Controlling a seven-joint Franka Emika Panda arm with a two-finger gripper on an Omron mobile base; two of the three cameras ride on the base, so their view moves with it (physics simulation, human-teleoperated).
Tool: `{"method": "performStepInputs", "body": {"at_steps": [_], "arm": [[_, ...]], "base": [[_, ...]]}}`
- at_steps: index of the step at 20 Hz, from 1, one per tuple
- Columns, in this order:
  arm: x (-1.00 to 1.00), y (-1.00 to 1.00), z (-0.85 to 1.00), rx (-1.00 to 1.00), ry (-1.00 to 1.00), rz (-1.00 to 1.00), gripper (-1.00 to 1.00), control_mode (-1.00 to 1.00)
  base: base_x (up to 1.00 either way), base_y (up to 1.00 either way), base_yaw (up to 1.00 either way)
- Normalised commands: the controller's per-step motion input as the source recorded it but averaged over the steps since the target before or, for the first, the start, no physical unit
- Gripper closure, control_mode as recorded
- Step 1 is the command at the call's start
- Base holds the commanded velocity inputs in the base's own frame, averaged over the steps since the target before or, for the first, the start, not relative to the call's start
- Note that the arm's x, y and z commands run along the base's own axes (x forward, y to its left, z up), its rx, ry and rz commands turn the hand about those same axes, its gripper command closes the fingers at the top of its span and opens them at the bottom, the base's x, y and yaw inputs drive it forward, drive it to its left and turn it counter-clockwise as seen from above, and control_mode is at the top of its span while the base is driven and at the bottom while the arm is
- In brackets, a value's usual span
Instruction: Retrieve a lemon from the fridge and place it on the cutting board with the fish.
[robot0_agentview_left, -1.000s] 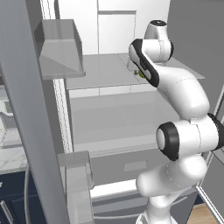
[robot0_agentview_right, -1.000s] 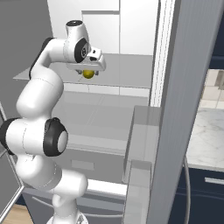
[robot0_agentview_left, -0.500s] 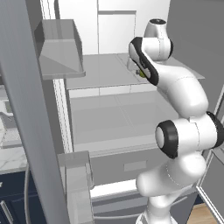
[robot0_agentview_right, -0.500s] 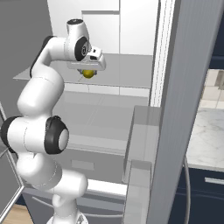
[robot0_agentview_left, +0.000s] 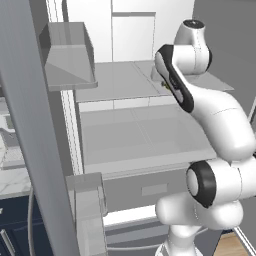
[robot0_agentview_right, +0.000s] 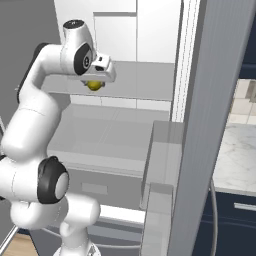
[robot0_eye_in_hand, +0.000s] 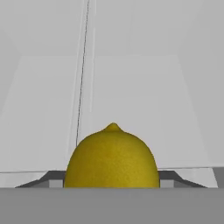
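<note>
Above the upper grey shelf (robot0_agentview_right: 135, 82) of the open fridge (robot0_agentview_left: 135, 135), the gripper (robot0_agentview_right: 94, 85) has its fingers closed against the lemon (robot0_agentview_right: 93, 85), one on each side. From the hand camera, the lemon (robot0_eye_in_hand: 112, 158) sits between the two dark fingertips (robot0_eye_in_hand: 168, 176), its pointed end up, with the white back wall behind it. A door bin (robot0_agentview_left: 70, 55) hangs at upper left.
</note>
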Motion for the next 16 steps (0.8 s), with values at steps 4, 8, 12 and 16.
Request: {"method": "performStepInputs", "body": {"at_steps": [4,8,12,16], "arm": [[-1.0,0.01,0.24,0.0,-0.11,0.0,1.0,-1.0],[-0.98,0.04,0.27,0.0,-0.03,0.0,1.0,-1.0],[-0.95,0.0,-0.01,0.0,-0.03,0.0,1.0,-1.0],[-0.86,0.0,-0.05,0.0,-0.05,0.0,1.0,-1.0]], "base": [[0.0,0.0,0.0],[0.0,0.0,0.0],[0.0,0.0,0.0],[0.0,0.0,0.0]]}}
